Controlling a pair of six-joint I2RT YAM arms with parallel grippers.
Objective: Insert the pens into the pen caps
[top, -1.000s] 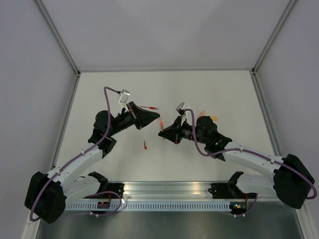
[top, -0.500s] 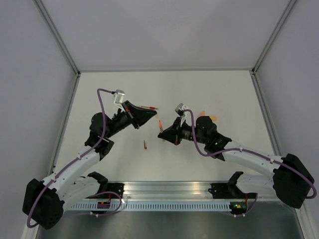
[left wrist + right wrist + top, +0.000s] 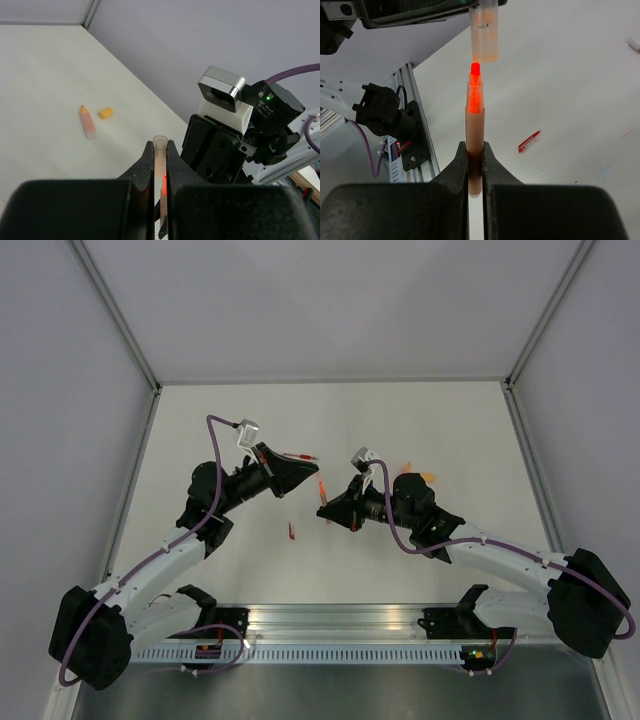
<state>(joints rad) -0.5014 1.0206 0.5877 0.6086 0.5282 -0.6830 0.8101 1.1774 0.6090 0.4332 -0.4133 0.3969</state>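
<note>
My left gripper [image 3: 160, 145] is shut on a translucent pinkish pen cap [image 3: 160, 152] whose open end sticks out past the fingertips. My right gripper [image 3: 475, 147] is shut on the pinkish-red pen [image 3: 475, 117], with its red tip pointing at that cap [image 3: 484, 35]. The tip sits just short of the cap's mouth, with a small gap between them. In the top view the left gripper [image 3: 300, 473] and right gripper [image 3: 325, 508] face each other above mid-table, with the pen [image 3: 322, 490] between them.
A slim red pen [image 3: 298, 456] lies behind the left gripper. A short red piece [image 3: 291, 531] lies on the table nearer the bases and also shows in the right wrist view [image 3: 528, 142]. An orange pen [image 3: 87, 122] and an orange cap [image 3: 105, 112] lie at right.
The left gripper has moved only a little, and the pen still shows between the two grippers. The right arm has barely moved.
</note>
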